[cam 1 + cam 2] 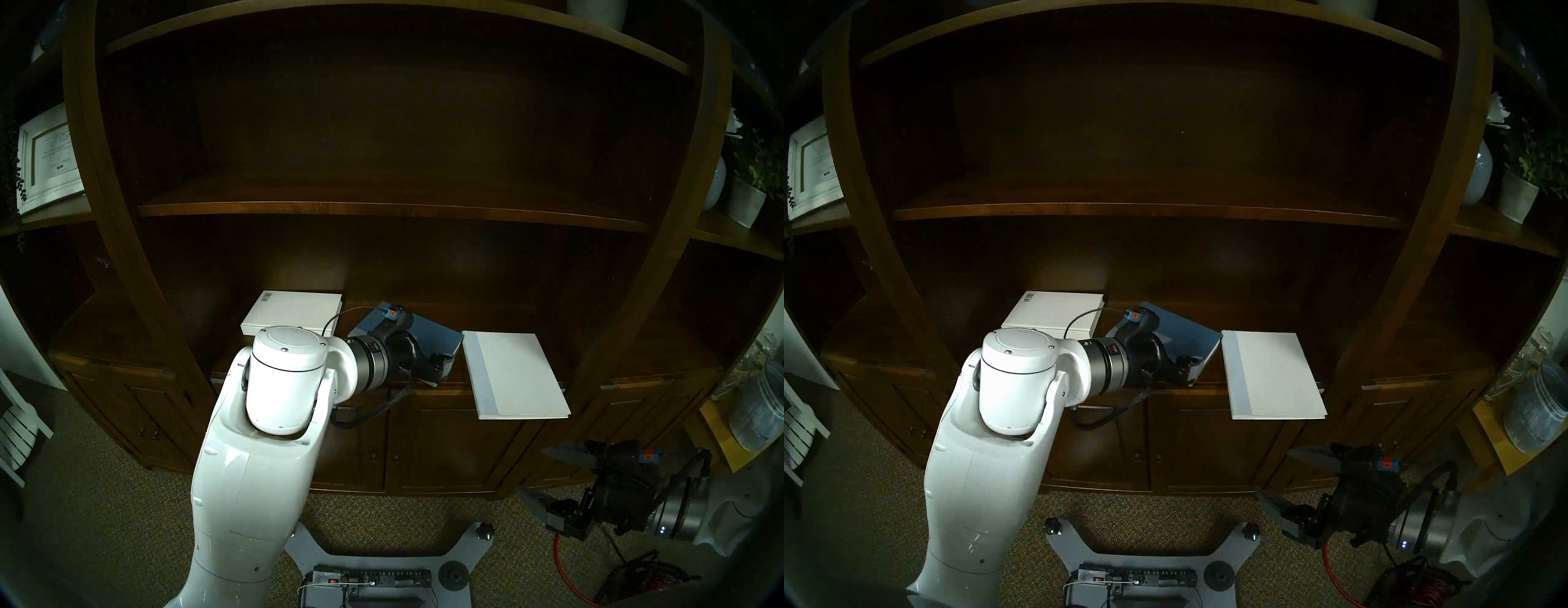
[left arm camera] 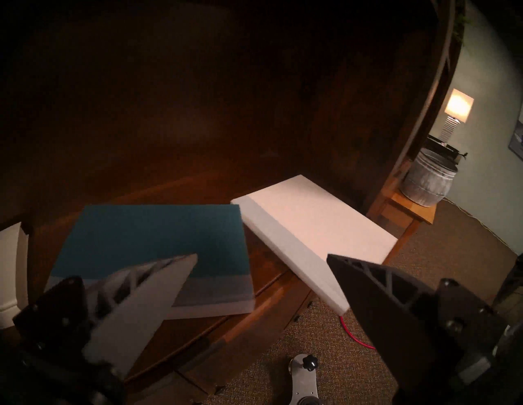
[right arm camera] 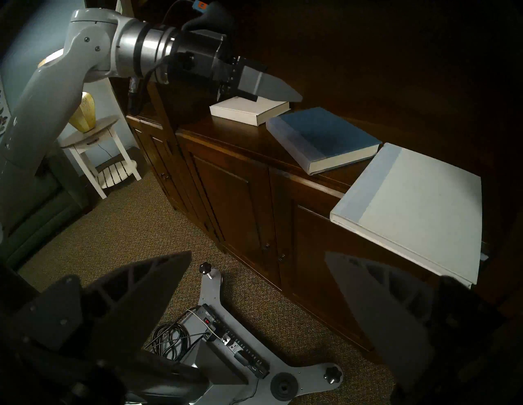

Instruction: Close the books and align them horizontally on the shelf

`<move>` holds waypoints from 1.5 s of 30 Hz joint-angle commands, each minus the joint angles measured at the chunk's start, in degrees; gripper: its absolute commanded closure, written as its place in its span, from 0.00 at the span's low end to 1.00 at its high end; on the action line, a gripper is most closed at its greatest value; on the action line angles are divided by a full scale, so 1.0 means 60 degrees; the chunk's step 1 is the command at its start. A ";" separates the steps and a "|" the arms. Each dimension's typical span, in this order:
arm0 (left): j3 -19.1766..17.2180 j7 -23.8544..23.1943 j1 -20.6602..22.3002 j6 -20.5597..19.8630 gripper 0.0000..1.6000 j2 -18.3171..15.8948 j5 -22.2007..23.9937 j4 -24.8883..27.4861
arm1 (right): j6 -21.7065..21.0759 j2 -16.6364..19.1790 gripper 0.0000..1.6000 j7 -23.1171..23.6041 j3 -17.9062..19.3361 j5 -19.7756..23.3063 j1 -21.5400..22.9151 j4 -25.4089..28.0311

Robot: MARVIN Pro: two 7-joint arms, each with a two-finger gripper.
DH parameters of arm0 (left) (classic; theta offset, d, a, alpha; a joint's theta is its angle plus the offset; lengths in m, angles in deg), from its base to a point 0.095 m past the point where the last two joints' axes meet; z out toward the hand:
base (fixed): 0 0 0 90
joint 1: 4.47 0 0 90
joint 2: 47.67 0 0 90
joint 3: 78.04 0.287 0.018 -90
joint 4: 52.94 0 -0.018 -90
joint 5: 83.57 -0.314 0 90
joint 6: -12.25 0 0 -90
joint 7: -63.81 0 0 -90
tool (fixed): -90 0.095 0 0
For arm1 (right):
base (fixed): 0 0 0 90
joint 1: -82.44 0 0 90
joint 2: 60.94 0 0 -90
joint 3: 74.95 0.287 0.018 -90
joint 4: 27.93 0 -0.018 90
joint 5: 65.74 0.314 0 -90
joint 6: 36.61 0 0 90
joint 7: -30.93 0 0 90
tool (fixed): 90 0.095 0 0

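Note:
Three closed books lie flat on the shelf (image 1: 509, 312). The white book with a barcode (image 1: 292, 312) is at the left, square to the edge. The blue book (image 1: 432, 333) is in the middle, skewed; it also shows in the left wrist view (image 2: 152, 240). The white book with a grey-blue strip (image 1: 515, 373) is at the right and overhangs the front edge. My left gripper (image 2: 261, 256) is open and empty well above the blue book. My right gripper (image 1: 532, 469) is open and empty, out in front of the cabinet, higher than the overhanging book (image 3: 418, 203).
A thinner upper board (image 1: 382, 208) runs above the books. A white-framed picture (image 1: 46, 161) stands on the left side shelf. A potted plant (image 1: 751, 187) and glass jars (image 1: 759, 407) are at the right. The robot base (image 1: 373, 569) and a red cable (image 1: 560, 564) lie on the carpet.

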 commanded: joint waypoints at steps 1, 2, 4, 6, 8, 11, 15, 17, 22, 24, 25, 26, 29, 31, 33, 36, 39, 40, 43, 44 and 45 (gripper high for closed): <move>0.0946 0.0557 -0.0236 0.0036 0.00 -0.0243 -0.0620 0.0865 | 0.0186 0.0034 0.00 -0.0037 0.0003 -0.0022 0.0095 0.0038; 0.1087 0.0696 -0.0155 0.0036 0.00 -0.0276 -0.0726 0.0755 | 0.0190 0.0034 0.00 -0.0039 0.0000 -0.0025 0.0097 0.0038; 0.1461 0.1109 0.0091 0.0036 0.00 -0.0344 -0.0954 0.0414 | 0.0202 0.0036 0.00 -0.0046 -0.0009 -0.0033 0.0102 0.0038; 0.1642 0.1325 0.0267 0.0036 0.00 -0.0351 -0.1049 0.0172 | 0.0205 0.0038 0.00 -0.0049 -0.0011 -0.0037 0.0103 0.0038; 0.1772 0.1495 0.0366 0.0036 0.00 -0.0359 -0.1141 0.0004 | 0.0205 0.0038 0.00 -0.0051 -0.0012 -0.0038 0.0103 0.0038; 0.1994 0.1810 0.0639 0.0036 0.00 -0.0304 -0.1207 -0.0429 | 0.0209 0.0040 0.00 -0.0057 -0.0015 -0.0045 0.0104 0.0038; 0.2134 0.2133 0.1033 0.0036 0.00 -0.0112 -0.1292 -0.1053 | 0.0205 0.0041 0.00 -0.0062 -0.0014 -0.0049 0.0103 0.0038; 0.2158 0.2292 0.1253 0.0036 0.00 0.0025 -0.1319 -0.1420 | 0.0200 0.0042 0.00 -0.0065 -0.0013 -0.0051 0.0102 0.0038; 0.2175 0.2595 0.1698 0.0089 0.00 0.0294 -0.1346 -0.2045 | 0.0185 0.0044 0.00 -0.0068 -0.0009 -0.0053 0.0100 0.0038; 0.2163 0.2693 0.1778 0.0156 0.00 0.0348 -0.1350 -0.2174 | 0.0180 0.0045 0.00 -0.0069 -0.0007 -0.0053 0.0099 0.0038; 0.2197 0.2738 0.1933 0.0123 0.00 0.0420 -0.1355 -0.2321 | 0.0179 0.0045 0.00 -0.0070 -0.0007 -0.0054 0.0099 0.0038; 0.2156 0.2782 0.1815 0.0223 0.00 0.0374 -0.1346 -0.2266 | 0.0178 0.0045 0.00 -0.0071 -0.0006 -0.0054 0.0098 0.0038; 0.2247 0.2942 0.2236 0.0145 0.00 0.0575 -0.1364 -0.2705 | 0.0177 0.0047 0.00 -0.0075 -0.0007 -0.0057 0.0098 0.0038; 0.2249 0.3041 0.2309 0.0198 0.00 0.0621 -0.1366 -0.2880 | 0.0178 0.0048 0.00 -0.0077 -0.0007 -0.0059 0.0099 0.0038; 0.2275 0.3148 0.2484 0.0203 0.00 0.0716 -0.1362 -0.3137 | 0.0178 0.0049 0.00 -0.0080 -0.0008 -0.0061 0.0099 0.0038; 0.2330 0.3361 0.2780 0.0246 0.00 0.0874 -0.1351 -0.3633 | 0.0180 0.0051 0.00 -0.0086 -0.0009 -0.0066 0.0099 0.0038; 0.2361 0.3459 0.2918 0.0256 0.00 0.0947 -0.1333 -0.3850 | 0.0182 0.0052 0.00 -0.0089 -0.0010 -0.0068 0.0100 0.0038; 0.2366 0.3513 0.2932 0.0292 0.00 0.0956 -0.1318 -0.3912 | 0.0183 0.0053 0.00 -0.0091 -0.0010 -0.0069 0.0100 0.0038; 0.2403 0.3668 0.3160 0.0316 0.00 0.1083 -0.1293 -0.4267 | 0.0184 0.0054 0.00 -0.0095 -0.0011 -0.0073 0.0100 0.0038; 0.2411 0.3724 0.3223 0.0326 0.00 0.1119 -0.1280 -0.4370 | 0.0185 0.0055 0.00 -0.0097 -0.0012 -0.0075 0.0100 0.0038; 0.2415 0.3780 0.3329 0.0332 0.00 0.1180 -0.1271 -0.4529 | 0.0185 0.0055 0.00 -0.0098 -0.0012 -0.0076 0.0100 0.0038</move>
